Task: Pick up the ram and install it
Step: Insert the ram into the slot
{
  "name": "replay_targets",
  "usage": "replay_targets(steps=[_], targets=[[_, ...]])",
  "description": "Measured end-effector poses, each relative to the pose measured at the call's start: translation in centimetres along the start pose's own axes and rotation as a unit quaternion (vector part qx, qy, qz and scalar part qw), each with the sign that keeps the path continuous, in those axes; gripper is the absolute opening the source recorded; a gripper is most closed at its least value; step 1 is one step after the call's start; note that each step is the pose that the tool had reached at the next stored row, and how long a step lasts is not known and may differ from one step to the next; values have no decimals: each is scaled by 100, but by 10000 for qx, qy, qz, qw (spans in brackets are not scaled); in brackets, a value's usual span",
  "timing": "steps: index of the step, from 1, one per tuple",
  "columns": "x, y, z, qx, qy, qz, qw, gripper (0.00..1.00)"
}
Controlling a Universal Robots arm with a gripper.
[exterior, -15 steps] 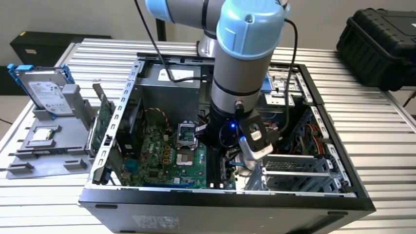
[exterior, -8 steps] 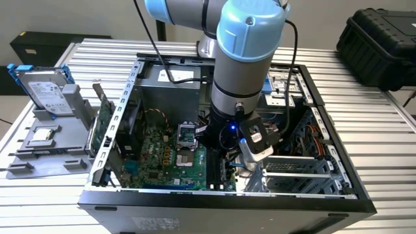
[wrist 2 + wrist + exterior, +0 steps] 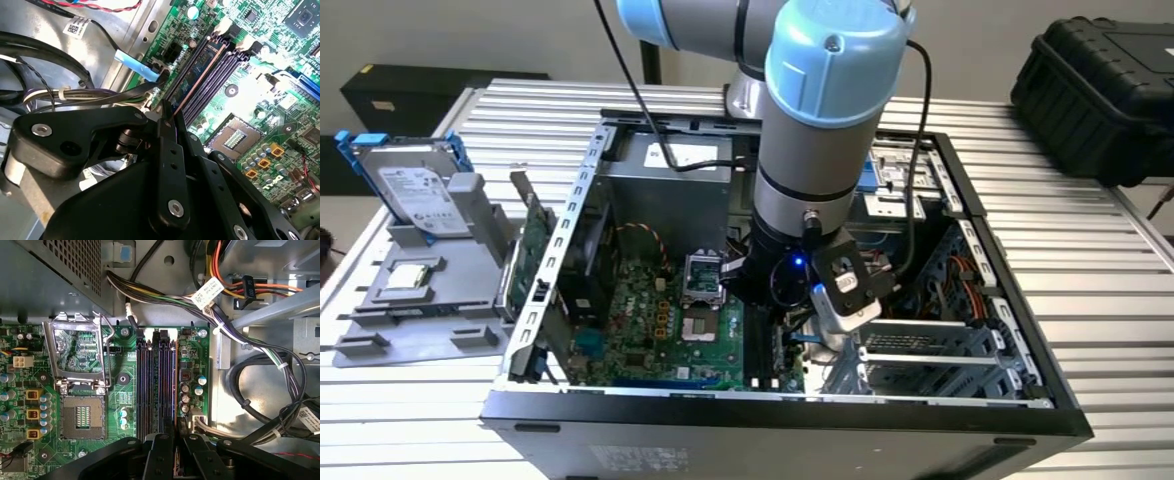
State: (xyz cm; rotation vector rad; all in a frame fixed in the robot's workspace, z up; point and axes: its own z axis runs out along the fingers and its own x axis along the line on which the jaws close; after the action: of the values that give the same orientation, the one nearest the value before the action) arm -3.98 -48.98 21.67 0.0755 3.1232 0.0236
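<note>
The ram (image 3: 197,75) is a long dark blue-green stick. It stands edge-up along the memory slots (image 3: 155,385) of the green motherboard (image 3: 667,320), inside the open computer case (image 3: 774,400). In the second wrist view my gripper (image 3: 170,117) has its black fingers (image 3: 167,160) pinched on the stick's near end, right over the slot. The first wrist view has the gripper (image 3: 175,435) sitting at the near end of the slots. The arm (image 3: 821,150) reaches straight down into the case and hides the stick in the exterior view.
The empty processor socket (image 3: 82,415) lies beside the slots. Cable bundles (image 3: 260,405) run close by along the case wall. Outside the case, at the exterior view's left, stand a green expansion card (image 3: 531,250) and a silver hard drive (image 3: 420,185) on a grey holder.
</note>
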Motion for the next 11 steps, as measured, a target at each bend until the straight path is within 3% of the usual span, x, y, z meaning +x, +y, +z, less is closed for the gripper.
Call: replay_targets(steps=[11], targets=[[0,0,-1,-2,0,4,10000,0]])
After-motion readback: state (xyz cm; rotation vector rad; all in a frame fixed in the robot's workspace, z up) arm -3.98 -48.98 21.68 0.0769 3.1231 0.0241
